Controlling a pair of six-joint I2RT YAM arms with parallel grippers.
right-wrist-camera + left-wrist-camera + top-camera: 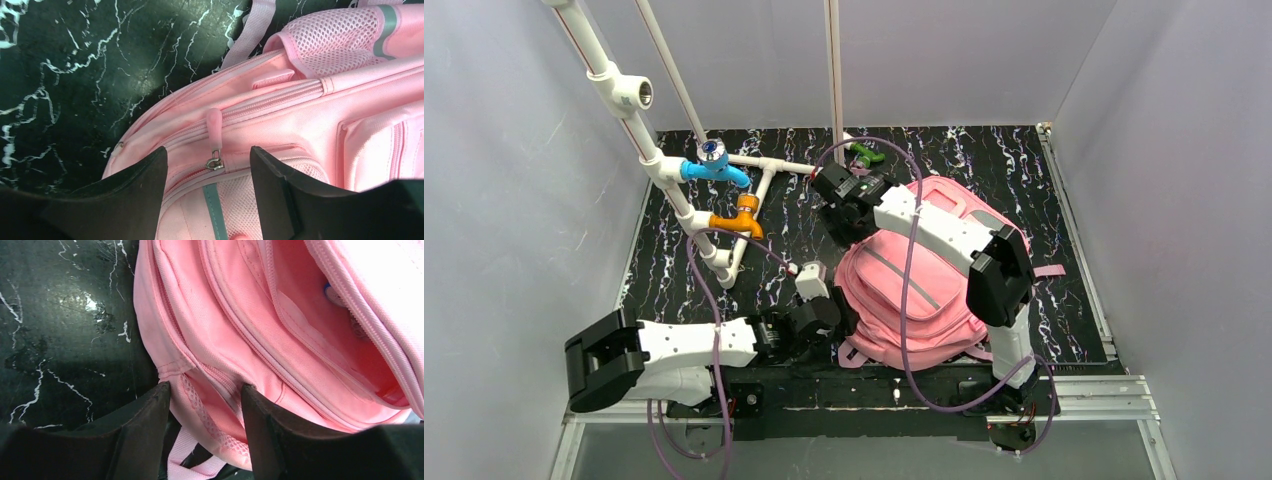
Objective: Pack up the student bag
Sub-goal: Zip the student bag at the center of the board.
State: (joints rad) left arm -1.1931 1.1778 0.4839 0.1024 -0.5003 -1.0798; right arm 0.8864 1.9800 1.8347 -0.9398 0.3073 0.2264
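Note:
The student bag [924, 290], a large pink backpack with grey trim, lies mid-table. My left gripper [819, 318] is at its near left corner. In the left wrist view the bag's corner [210, 405] with its mesh seam fills the gap between both fingers [152, 425], and the gripper [205, 390] is closing on that fabric. Above it an unzipped compartment [320, 330] gapes. My right gripper [839, 215] reaches over the bag's far left end. It [207, 155] stands open astride a metal zip slider [215, 162] with a pink pull tab [215, 122], touching neither.
A white pipe frame [674, 190] with blue [714, 165] and orange [739, 218] fittings stands at the back left. A green object [866, 155] lies behind the right gripper. White walls enclose the black marbled table [674, 270]. A metal rail [1084, 385] runs along the near right edge.

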